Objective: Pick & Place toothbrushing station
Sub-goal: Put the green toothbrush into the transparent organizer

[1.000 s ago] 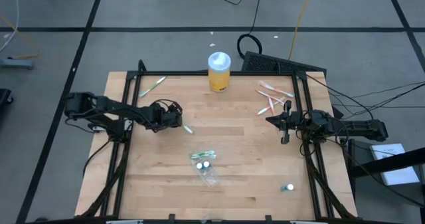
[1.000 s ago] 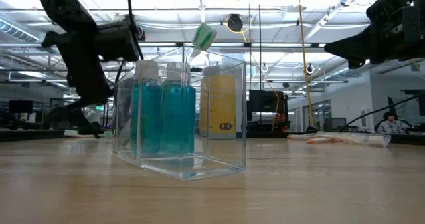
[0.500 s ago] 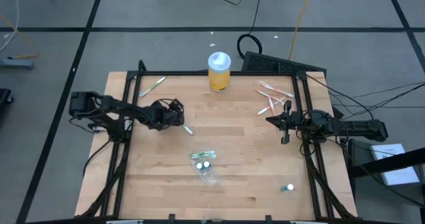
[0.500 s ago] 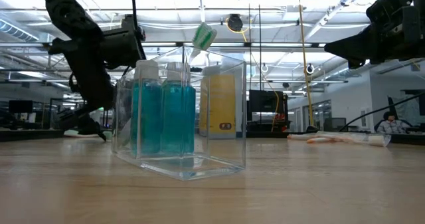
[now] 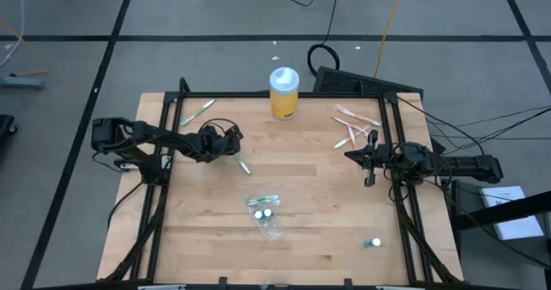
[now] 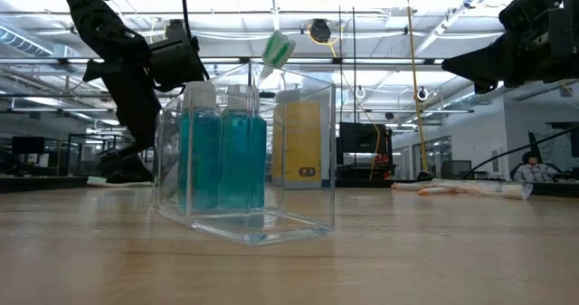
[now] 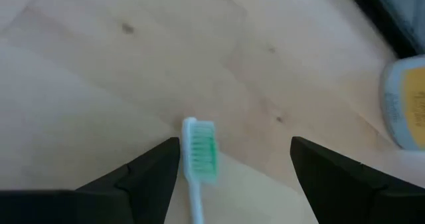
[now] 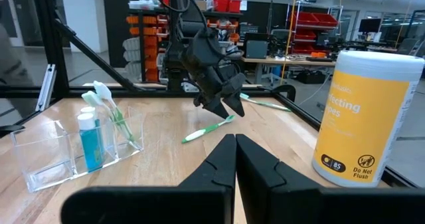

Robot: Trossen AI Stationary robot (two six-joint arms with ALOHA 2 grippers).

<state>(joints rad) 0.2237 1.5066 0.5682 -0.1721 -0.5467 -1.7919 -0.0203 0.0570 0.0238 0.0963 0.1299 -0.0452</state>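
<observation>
The toothbrushing station (image 5: pixel 267 214) is a clear plastic box standing on its base on the wooden table (image 5: pixel 207 238), near the middle. In the low view (image 6: pixel 244 160) it holds two teal bottles and a green-headed toothbrush (image 6: pixel 278 47) that sticks out of its top. A white toothbrush with green bristles (image 5: pixel 243 165) lies flat on the table. My left gripper (image 7: pixel 236 147) is open and hovers just above its head (image 7: pixel 199 149), fingers pointing down, touching nothing. My right gripper (image 8: pixel 236 151) is shut and empty at the table's right side (image 5: pixel 366 159).
A yellow-orange jar with a white lid (image 5: pixel 284 92) stands at the far edge. Several toothbrushes (image 5: pixel 353 126) lie at the far right and one (image 5: pixel 196 111) at the far left. A small capped item (image 5: pixel 373 242) lies near the right front corner.
My left gripper has moved a little toward the table's far edge and right, staying over the loose toothbrush, which has not moved. My right arm has kept still.
</observation>
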